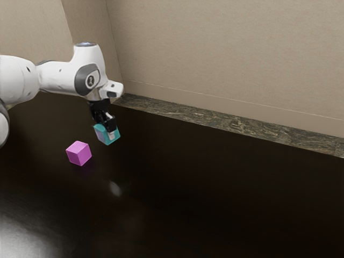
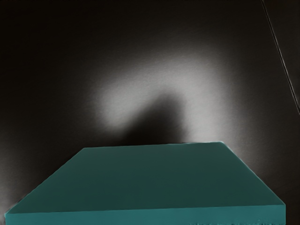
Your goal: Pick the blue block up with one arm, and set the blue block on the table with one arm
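Observation:
The black gripper (image 1: 110,127) points down over the far part of the dark table (image 1: 204,188), shut on the blue block (image 1: 102,134), which looks teal. One fingertip lies against a side face of the block; the opposite one is hidden behind it. In the wrist view the blue block (image 2: 145,180) is large at the lower edge, its flat top face toward the camera, with dark table surface (image 2: 42,84) beyond it. Whether a gap separates the block's underside from the table, I cannot tell.
A pink-purple block (image 1: 79,153) rests on the table, a short way from the held block toward the exterior view's lower left. Behind the table's far edge run a marbled strip (image 1: 231,123) and a beige wall (image 1: 226,54).

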